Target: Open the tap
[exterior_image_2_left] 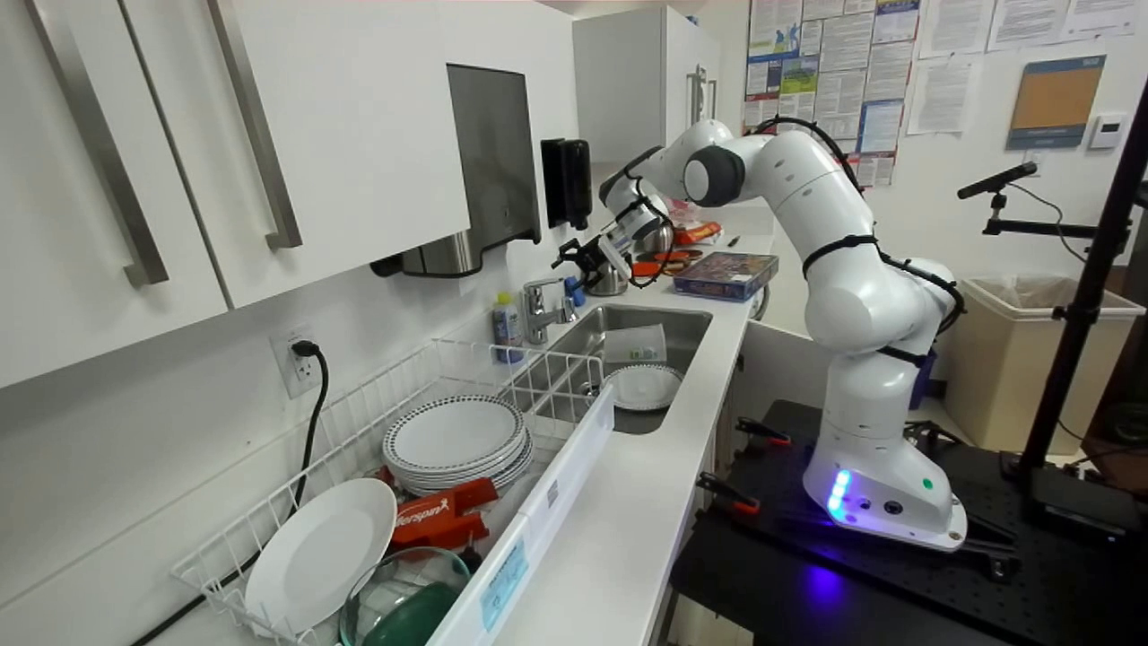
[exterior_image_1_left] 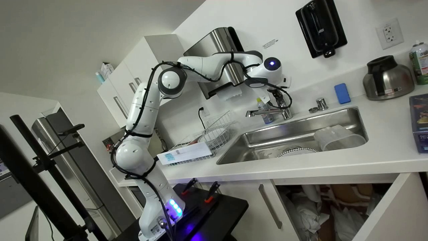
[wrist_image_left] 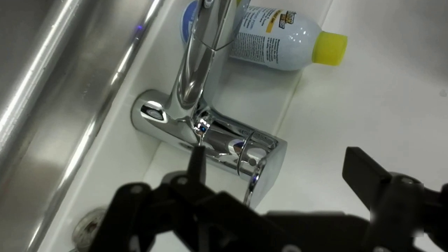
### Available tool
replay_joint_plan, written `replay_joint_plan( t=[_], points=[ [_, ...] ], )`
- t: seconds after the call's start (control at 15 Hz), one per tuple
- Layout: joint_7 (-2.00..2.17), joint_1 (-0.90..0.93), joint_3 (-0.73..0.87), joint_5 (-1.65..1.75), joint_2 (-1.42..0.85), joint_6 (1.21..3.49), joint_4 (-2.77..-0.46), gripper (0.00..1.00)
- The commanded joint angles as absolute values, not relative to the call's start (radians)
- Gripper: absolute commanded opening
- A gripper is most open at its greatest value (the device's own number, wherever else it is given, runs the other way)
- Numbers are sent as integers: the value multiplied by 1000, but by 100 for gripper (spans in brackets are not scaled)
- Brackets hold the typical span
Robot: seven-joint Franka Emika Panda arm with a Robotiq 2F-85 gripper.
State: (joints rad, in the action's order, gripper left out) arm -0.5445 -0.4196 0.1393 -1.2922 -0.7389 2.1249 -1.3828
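White counter (exterior_image_1_left: 384,134) surrounds a steel sink (exterior_image_1_left: 314,124), and in an exterior view the chrome tap (exterior_image_1_left: 287,114) stands between eleven and twelve o'clock on the sink's far side, its spout (exterior_image_1_left: 267,111) pointing to nine. By the wrist view the pincer (wrist_image_left: 275,150) is spread wide and grips nothing; the lever handle (wrist_image_left: 270,178) shows between its fingers (wrist_image_left: 197,164), at four o'clock from the tap's body, its lower end hidden. Whether the fingers reach level with it I can't tell.

Getting hold of the lever looks like the present job. To do it well, the pincer should centre the lever in its gap, go in straight and close gently near the free end, where it should turn easiest. Then a slow arc, since polished chrome may slip. The finger at nine o'clock overlaps the tap's body and could snag; the yellow-capped bottle (wrist_image_left: 276,38), at one o'clock, deserves room too.
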Motion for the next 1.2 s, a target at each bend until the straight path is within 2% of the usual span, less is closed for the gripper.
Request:
replay_joint_plan(
  t=[0.0, 0.13, 0.2, 0.27, 0.4, 1.0, 1.13],
  points=[
    [-540, -418, 114, -1337, -765, 2185, -1356, 100],
    [-547, -419, 101, -1362, -774, 2202, -1351, 100],
    [-548, -418, 98, -1373, -778, 2211, -1347, 95],
    [-552, -417, 95, -1385, -781, 2217, -1344, 74],
    [-553, -413, 95, -1399, -784, 2227, -1337, 69],
    [-554, -416, 102, -1400, -759, 2249, -1332, 0],
    [-562, -412, 100, -1405, -747, 2254, -1327, 1]
  ],
)
